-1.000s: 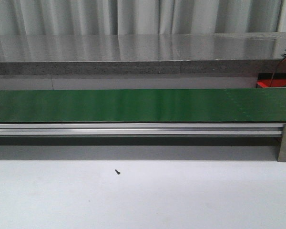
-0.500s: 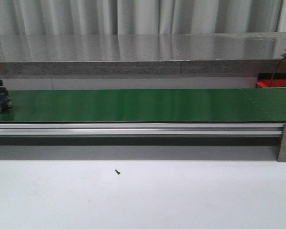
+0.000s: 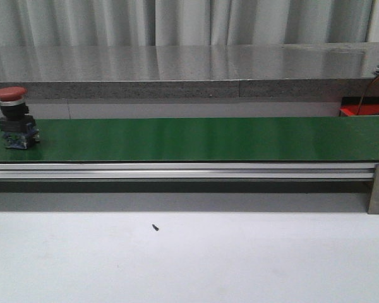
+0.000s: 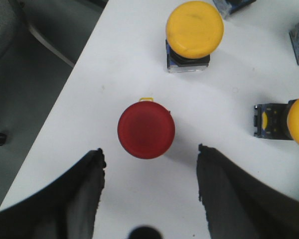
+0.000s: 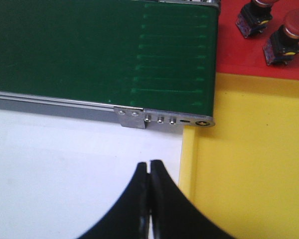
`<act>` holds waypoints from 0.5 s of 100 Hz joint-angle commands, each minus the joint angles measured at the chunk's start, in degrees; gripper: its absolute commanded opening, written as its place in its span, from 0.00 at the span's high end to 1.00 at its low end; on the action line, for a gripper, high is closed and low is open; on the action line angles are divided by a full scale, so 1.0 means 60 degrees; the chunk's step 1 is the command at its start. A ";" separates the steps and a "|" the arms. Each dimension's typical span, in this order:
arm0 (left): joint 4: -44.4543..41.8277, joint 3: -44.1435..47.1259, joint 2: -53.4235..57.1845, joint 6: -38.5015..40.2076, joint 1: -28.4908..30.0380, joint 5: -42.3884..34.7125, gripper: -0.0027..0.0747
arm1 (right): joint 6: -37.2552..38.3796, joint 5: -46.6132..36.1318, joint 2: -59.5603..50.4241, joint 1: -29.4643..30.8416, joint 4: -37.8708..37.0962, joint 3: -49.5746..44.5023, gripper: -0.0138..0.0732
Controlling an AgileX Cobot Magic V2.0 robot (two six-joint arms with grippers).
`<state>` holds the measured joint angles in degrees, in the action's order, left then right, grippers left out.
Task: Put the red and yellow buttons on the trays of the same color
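Green belt (image 3: 196, 139) runs the full width of the front view, edged along its near side by a silver aluminium rail (image 3: 177, 170), with bare white table (image 3: 189, 259) in front of it. A red-capped button (image 3: 14, 118) stands upright on the belt's far left end, its domed cap over a dark body and a bluish base; the belt to its right is unoccupied up to the right border. In the left wrist view the left gripper (image 4: 148, 169) has its jaws spread wide and holds nothing; it hovers over a white surface (image 4: 139, 199) close to that surface's edge, with another red button (image 4: 146, 130) seen cap-on just ahead of the gap between the fingers. A yellow button (image 4: 194, 30) stands farther off, and a second yellow one (image 4: 289, 122) stands upright too. In the right wrist view the right gripper (image 5: 149, 172) has its fingers pressed together, empty, above the white table beside the yellow tray (image 5: 249, 169). The red tray (image 5: 239, 50) adjoins it at the belt's end and carries two red buttons (image 5: 281, 37).
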<state>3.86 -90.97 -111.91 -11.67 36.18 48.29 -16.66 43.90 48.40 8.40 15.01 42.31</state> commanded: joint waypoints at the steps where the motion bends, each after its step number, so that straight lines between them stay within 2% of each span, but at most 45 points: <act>1: -0.0022 -0.0302 0.0293 0.0127 0.0019 -0.0471 0.43 | -0.0068 -0.0439 -0.0081 0.0000 0.0129 0.0250 0.92; 50: -0.0018 -0.0302 -0.0324 0.0027 0.0019 -0.1435 0.43 | -0.0068 -0.0439 -0.0081 0.0000 0.0129 0.0250 0.92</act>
<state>3.63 -90.97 -116.53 -11.67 36.18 43.01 -16.66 43.90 48.40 8.40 15.01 42.31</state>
